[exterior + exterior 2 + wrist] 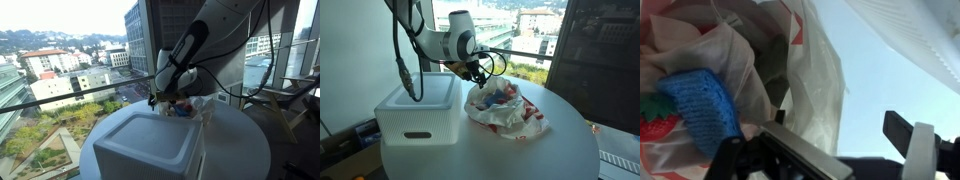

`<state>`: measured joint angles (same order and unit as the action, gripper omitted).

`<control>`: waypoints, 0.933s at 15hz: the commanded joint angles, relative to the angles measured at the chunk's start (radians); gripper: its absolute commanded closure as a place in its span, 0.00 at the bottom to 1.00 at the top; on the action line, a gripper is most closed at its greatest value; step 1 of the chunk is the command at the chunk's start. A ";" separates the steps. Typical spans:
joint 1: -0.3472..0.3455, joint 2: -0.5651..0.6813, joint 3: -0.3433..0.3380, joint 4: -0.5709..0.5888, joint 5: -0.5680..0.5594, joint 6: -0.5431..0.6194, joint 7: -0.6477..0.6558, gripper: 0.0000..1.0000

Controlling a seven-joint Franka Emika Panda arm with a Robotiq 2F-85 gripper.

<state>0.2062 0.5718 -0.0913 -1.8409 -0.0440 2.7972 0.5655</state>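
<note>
Currently the gripper (476, 72) stands open, its two fingers spread wide with nothing between them. It hangs just above the rim of a crumpled plastic bag (506, 110), white with red print, and in the exterior views it cannot be told whether a fingertip touches the film. In the wrist view the gripper (845, 150) comes in from the lower edge, and the plastic bag (810, 65) fills the left and centre of the frame with its mouth gaping toward the camera. Inside that mouth lies a blue sponge (700, 105), and just beside it, at the left edge, a red item with a green top (654, 120); both rest within the folds of the film. A blue patch (498, 97) shows in the bag's opening in an exterior view as well. The bag lies on a round white table (535, 155), near its middle. A white box (415, 108) with a closed top stands on the same table just beside the bag, and the gripper (158, 98) sits over the gap between the box (150, 145) and the bag (192, 107). A black cable (408, 60) hangs from the arm down over the box.
</note>
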 commanded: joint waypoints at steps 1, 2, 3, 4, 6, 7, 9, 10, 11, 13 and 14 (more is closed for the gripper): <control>-0.035 0.077 0.021 0.102 0.060 -0.031 -0.065 0.00; -0.043 0.094 0.028 0.123 0.075 -0.035 -0.081 0.00; -0.057 0.112 0.043 0.147 0.093 -0.043 -0.108 0.00; -0.071 0.130 0.057 0.169 0.110 -0.052 -0.130 0.00; -0.097 0.161 0.087 0.206 0.143 -0.076 -0.178 0.00; -0.109 0.174 0.102 0.219 0.157 -0.087 -0.202 0.00; -0.121 0.190 0.118 0.238 0.173 -0.109 -0.231 0.27; -0.125 0.193 0.122 0.242 0.179 -0.115 -0.240 0.34; -0.124 0.194 0.120 0.242 0.181 -0.116 -0.246 0.44; -0.126 0.191 0.116 0.238 0.182 -0.125 -0.248 0.57; -0.123 0.182 0.106 0.228 0.181 -0.133 -0.235 0.66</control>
<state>0.0944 0.7565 0.0109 -1.6322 0.1095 2.6934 0.3554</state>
